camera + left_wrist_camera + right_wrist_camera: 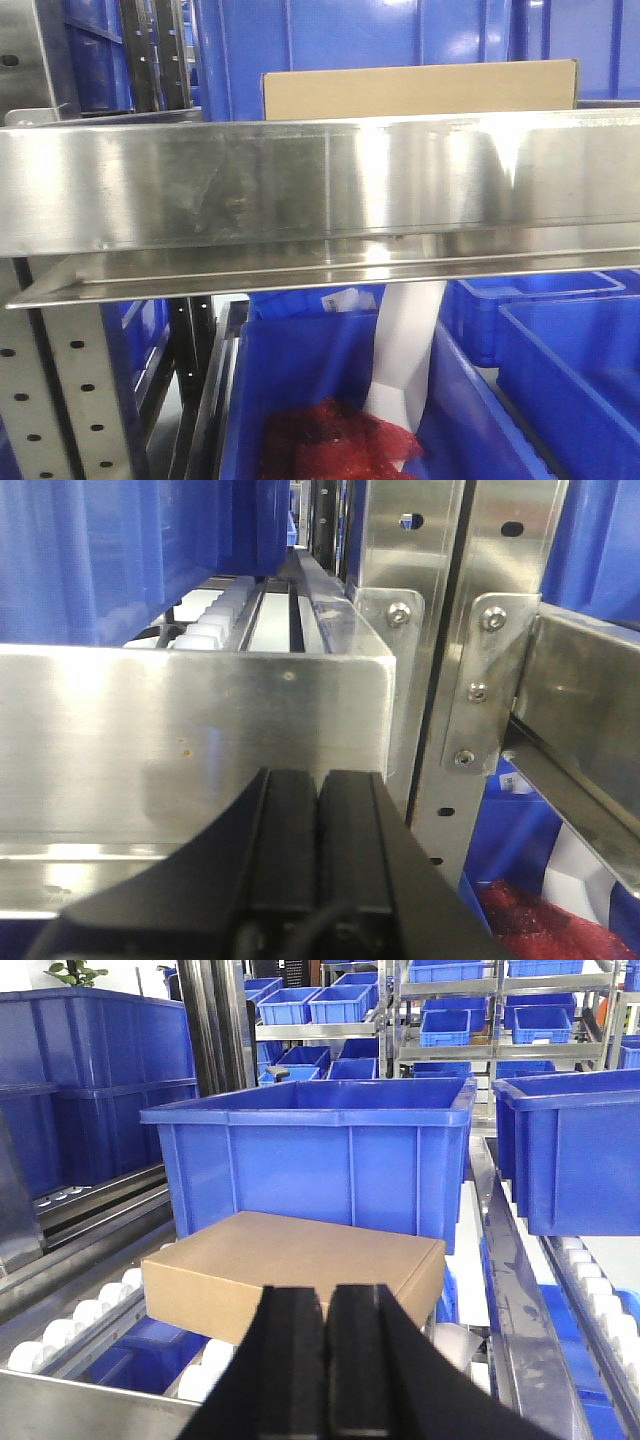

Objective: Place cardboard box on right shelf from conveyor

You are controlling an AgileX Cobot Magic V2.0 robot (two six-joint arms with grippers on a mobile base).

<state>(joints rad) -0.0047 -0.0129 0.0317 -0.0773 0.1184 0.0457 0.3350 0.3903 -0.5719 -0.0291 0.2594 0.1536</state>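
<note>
Resting flat on the shelf [320, 185] rollers, the box [300, 1270] sits just behind the steel front lip, with a blue bin [315, 1150] right behind it, so the placing looks done. Both the left gripper [318, 810] and right gripper [328, 1330] have their jaws closed together on nothing. Only pulling the arms clear seems left.

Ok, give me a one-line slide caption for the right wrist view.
Cardboard box resting on the shelf rollers in front of a blue bin, right gripper closed just in front of it.
</note>
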